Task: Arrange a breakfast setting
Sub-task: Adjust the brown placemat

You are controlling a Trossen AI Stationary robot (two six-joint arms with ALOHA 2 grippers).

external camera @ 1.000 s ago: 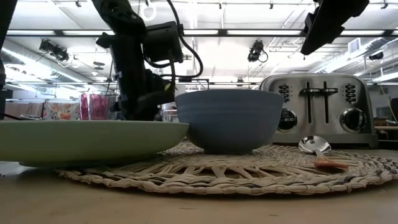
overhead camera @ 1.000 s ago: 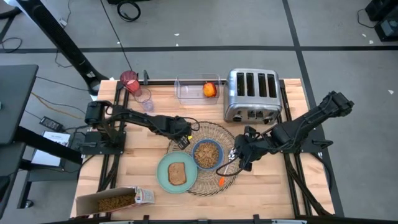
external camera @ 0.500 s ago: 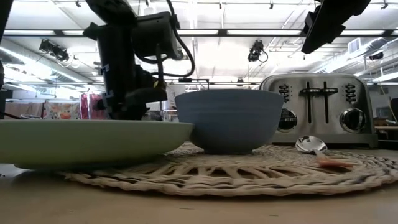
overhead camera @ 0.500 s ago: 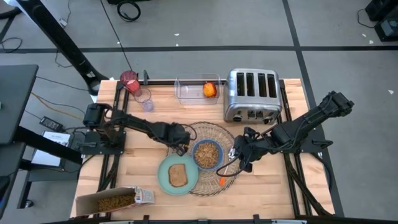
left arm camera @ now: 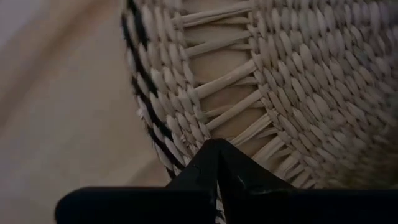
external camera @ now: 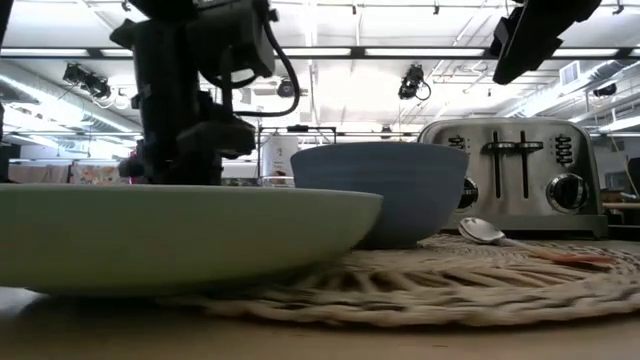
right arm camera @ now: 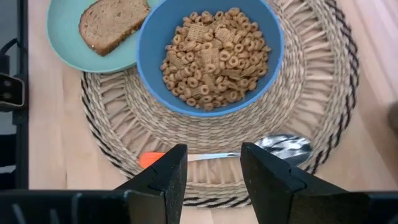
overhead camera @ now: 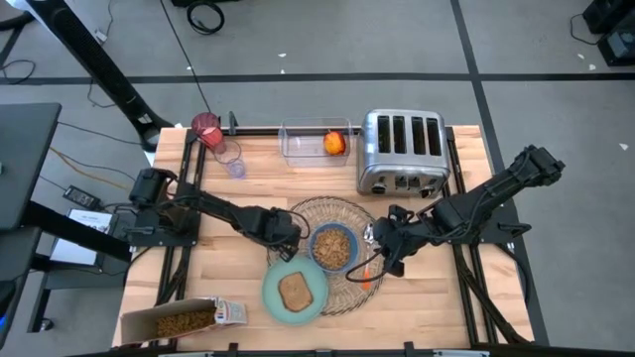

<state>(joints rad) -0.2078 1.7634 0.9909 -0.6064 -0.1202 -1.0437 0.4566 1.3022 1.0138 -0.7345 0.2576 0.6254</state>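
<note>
Dragging is the word for what the left pincer (overhead camera: 288, 230) is doing: its fingers are pinched shut on the rim of the wicker placemat (overhead camera: 319, 211) at the mat's nine o'clock edge, and the whole setting has slid across the desk (overhead camera: 228, 203) since a second ago. The pale green plate (overhead camera: 295, 294) with its slice of toast (overhead camera: 295, 291) now lies farther toward five o'clock on the desk, nearer the low camera, where it fills much more of that view. The blue bowl (overhead camera: 333, 248) of cereal and the orange-handled spoon (overhead camera: 368, 276) have travelled with the mat; the spoon now rests at the mat's four o'clock. The right pincer (overhead camera: 381, 248) hovers partly open and empty above the spoon. The dark red cup (overhead camera: 206, 127) and the orange fruit (overhead camera: 334, 143) sit at the twelve o'clock edge, unmoved, so I judge they have yet to join the setting.
</note>
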